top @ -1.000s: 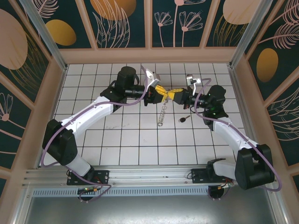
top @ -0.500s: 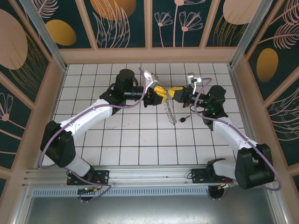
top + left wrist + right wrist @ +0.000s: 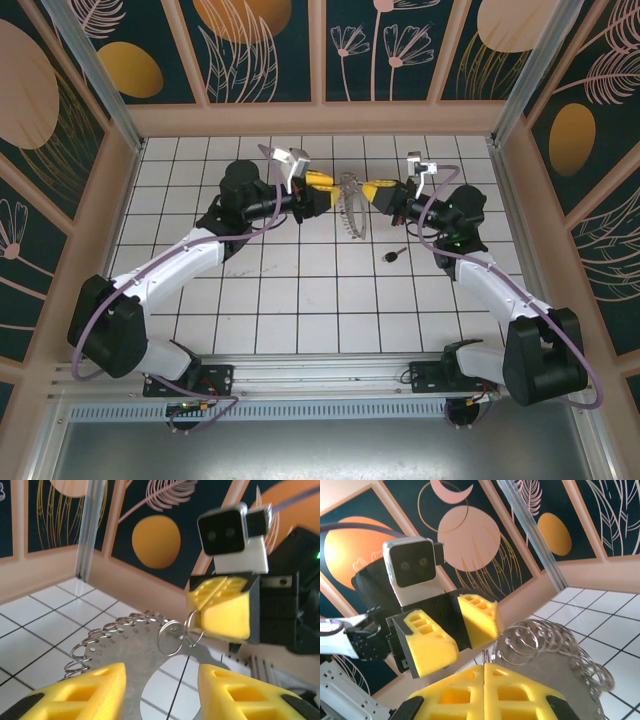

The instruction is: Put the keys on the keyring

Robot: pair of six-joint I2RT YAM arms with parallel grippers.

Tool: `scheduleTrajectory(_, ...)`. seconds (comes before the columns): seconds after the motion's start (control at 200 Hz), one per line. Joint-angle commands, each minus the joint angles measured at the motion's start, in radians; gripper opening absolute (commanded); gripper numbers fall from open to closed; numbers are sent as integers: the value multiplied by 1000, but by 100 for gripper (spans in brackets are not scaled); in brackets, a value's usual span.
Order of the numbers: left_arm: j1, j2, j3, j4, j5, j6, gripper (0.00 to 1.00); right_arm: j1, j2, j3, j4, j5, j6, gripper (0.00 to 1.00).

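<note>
White-tiled bench (image 3: 300, 300), dark floral wall panels (image 3: 265, 50); key (image 3: 393, 256) lying loose, left fingers (image 3: 85, 692) gaping, right fingers (image 3: 225, 612) pinching keyring (image 3: 125, 642).

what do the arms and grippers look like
The left arm and right arm have white links, chunky black joints and purple cables. The left gripper and right gripper carry yellow wedge-shaped fingers with hollow cells, each beside a boxy white-and-black camera.
</note>
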Motion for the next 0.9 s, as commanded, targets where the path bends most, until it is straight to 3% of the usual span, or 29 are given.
scheduleTrajectory(0.0, 4, -18, -23, 174, -8, -160, 40, 7, 5, -20, 158, 45, 68, 0)
scheduleTrajectory(0.41, 2, 61, -44, 510, 102, -459, 35, 20, 48, -67, 466, 166, 252, 0)
scheduleTrajectory(0.896, 2, 125, -11, 565, 129, -498, 32, 83, 97, 11, 483, 190, 255, 0)
